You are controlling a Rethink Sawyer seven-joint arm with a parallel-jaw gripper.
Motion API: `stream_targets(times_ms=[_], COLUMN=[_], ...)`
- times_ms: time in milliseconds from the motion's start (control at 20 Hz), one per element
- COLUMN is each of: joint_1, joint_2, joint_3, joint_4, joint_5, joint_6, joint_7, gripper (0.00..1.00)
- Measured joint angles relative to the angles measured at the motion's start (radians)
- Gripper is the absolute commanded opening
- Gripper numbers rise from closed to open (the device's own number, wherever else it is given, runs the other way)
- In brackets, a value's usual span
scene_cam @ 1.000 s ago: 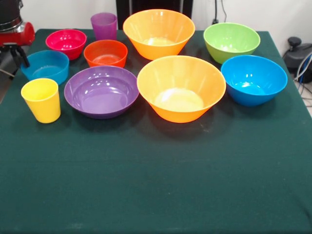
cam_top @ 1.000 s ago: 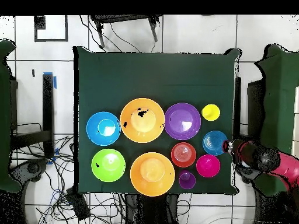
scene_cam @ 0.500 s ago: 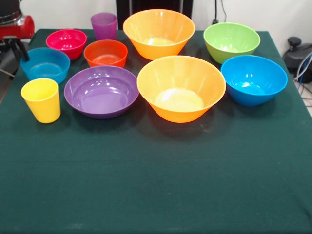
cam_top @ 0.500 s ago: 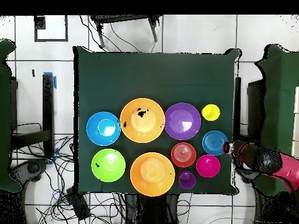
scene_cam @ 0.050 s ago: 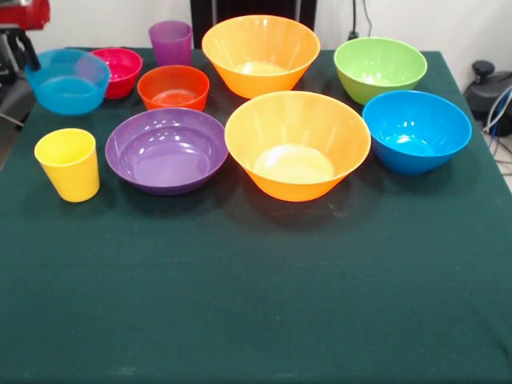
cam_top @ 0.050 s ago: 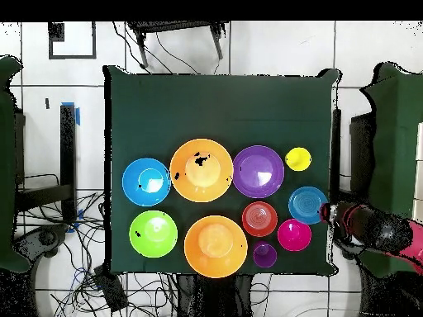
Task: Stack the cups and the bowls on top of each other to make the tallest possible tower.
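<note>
My gripper [scene_cam @ 0.050 s ago: 30,60] is at the table's far left corner, shut on the rim of the small teal bowl [scene_cam @ 0.050 s ago: 68,80], which hangs tilted above the cloth. Overhead, the gripper [cam_top @ 0.050 s ago: 326,213] meets this bowl [cam_top @ 0.050 s ago: 307,205] at the table's right edge. Standing alone on the cloth are the pink-red bowl [scene_cam @ 0.050 s ago: 120,66], the orange-red bowl [scene_cam @ 0.050 s ago: 173,86], the purple cup [scene_cam @ 0.050 s ago: 170,42], the yellow cup [scene_cam @ 0.050 s ago: 68,164], the wide purple bowl [scene_cam @ 0.050 s ago: 166,150], two large orange bowls [scene_cam @ 0.050 s ago: 298,144] [scene_cam @ 0.050 s ago: 260,52], the green bowl [scene_cam @ 0.050 s ago: 379,68] and the blue bowl [scene_cam @ 0.050 s ago: 416,130].
A dark green cloth [scene_cam @ 0.050 s ago: 256,304] covers the table, bare across its near half. A black device with cables [scene_cam @ 0.050 s ago: 488,84] sits off the right edge. Cables lie on the floor [cam_top @ 0.050 s ago: 91,272] around the table.
The gripper closed on the teal bowl's rim and raised it off the cloth, so it now partly covers the pink-red bowl in the front view. All else is unmoved.
</note>
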Motion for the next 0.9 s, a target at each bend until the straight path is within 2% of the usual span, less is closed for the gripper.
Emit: stream_targets(times_ms=[300,500,750,900], joint_1=[0.015,0.036,0.102,0.171], joint_2=[-0.070,-0.091,-0.106,-0.108], joint_3=[0.000,0.000,0.000,-0.003], joint_4=[0.026,0.030,0.026,0.014], joint_5=[0.064,0.102,0.140,0.164], joint_6=[0.019,0.019,0.019,0.020], joint_7=[0.000,0.000,0.000,0.000], gripper=[0.00,0.00,0.00,0.00])
